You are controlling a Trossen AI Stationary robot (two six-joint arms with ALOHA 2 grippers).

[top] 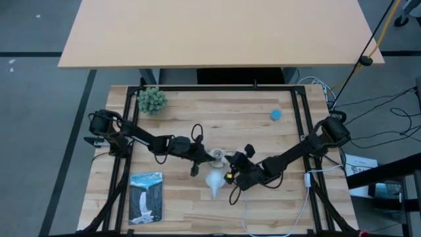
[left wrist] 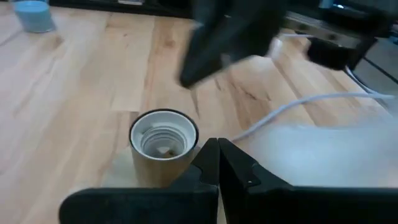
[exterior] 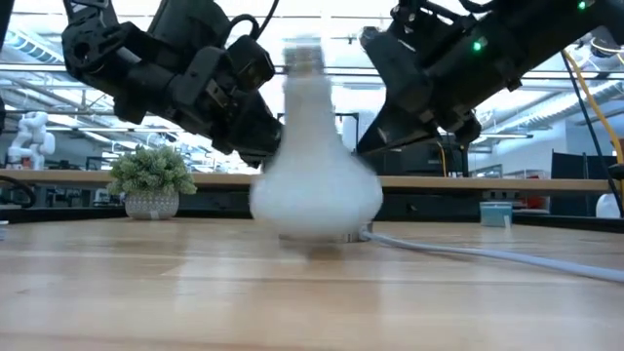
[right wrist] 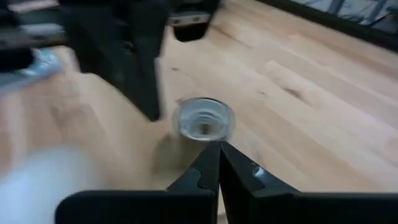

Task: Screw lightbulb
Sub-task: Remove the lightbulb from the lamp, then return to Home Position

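The white lightbulb is loose in the air just above the wooden table, near of the socket. In the low view it is blurred, its dome just above the wood and its screw end upward. The round socket stands open side up; it also shows in the left wrist view and the right wrist view. My left gripper is shut just left of the socket. My right gripper is shut just right of it. Neither holds the bulb, which shows as a white blur beside the fingers.
A small potted plant stands at the far left and a blue round cap at the far right. A flat printed package lies at the near left. The socket's white cord runs toward the near edge. Black frame rails border the table.
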